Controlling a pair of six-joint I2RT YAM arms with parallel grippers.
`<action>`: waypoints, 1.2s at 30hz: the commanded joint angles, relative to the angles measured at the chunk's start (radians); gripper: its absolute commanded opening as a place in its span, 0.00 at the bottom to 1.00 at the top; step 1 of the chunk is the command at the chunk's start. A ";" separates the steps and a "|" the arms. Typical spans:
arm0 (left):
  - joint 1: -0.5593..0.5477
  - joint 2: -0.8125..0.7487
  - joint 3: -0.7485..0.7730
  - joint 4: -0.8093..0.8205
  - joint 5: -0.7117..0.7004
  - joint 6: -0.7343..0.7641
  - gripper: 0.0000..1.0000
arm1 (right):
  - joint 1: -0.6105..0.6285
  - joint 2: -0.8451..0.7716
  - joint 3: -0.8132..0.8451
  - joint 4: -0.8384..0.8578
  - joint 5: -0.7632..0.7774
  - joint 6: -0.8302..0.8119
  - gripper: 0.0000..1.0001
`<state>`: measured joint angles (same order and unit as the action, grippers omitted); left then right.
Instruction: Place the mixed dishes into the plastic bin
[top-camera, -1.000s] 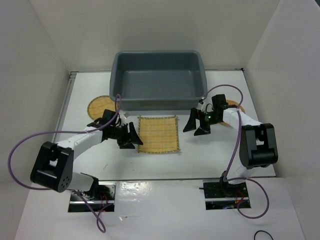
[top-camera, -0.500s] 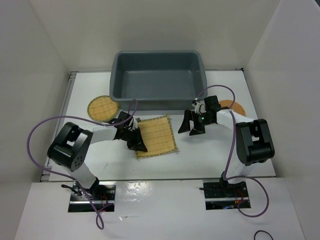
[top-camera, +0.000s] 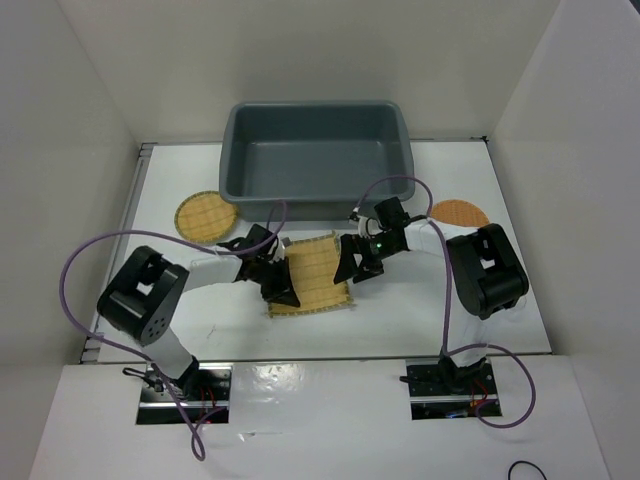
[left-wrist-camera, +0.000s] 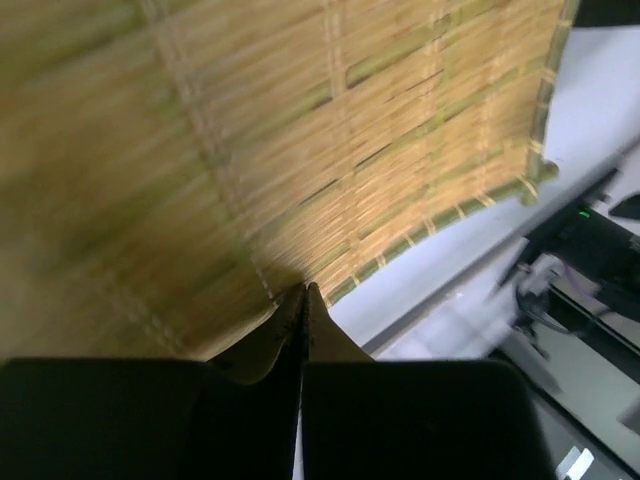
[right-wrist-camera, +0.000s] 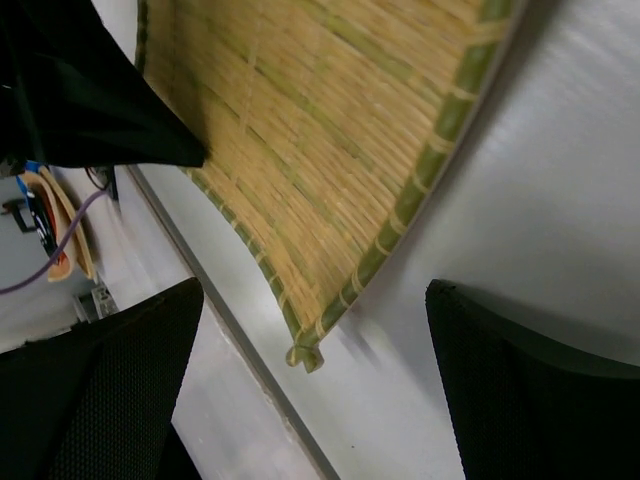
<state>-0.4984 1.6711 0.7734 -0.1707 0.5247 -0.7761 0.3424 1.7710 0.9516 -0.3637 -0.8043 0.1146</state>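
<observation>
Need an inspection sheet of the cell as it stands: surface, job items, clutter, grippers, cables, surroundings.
Surface: white table, no spills seen.
Job's things: large dark grey plastic bin, nothing in it; square yellow slatted bamboo mat before it, partly lifted; round yellow dark-rimmed woven disc left, round orange-brown woven disc right, both flat; glasses not seen.
Clutter: nothing seen.
Grippers: left gripper shut on the mat's edge; right gripper open, straddling a mat corner.
Cables: purple cables loop off both arms.
Surroundings: white enclosure walls.
</observation>
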 joint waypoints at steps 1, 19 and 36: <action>-0.011 -0.107 0.007 -0.194 -0.225 0.006 0.00 | 0.029 0.021 0.022 0.016 0.001 -0.029 0.96; -0.022 -0.251 -0.094 -0.351 -0.322 -0.084 0.00 | 0.029 0.002 -0.008 0.016 0.048 -0.069 0.96; -0.043 0.010 -0.146 -0.162 -0.288 -0.020 0.00 | 0.039 0.021 -0.017 -0.003 -0.105 -0.107 0.91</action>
<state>-0.5270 1.6058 0.7021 -0.3122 0.4835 -0.8661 0.3725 1.7752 0.9398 -0.3679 -0.8665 0.0311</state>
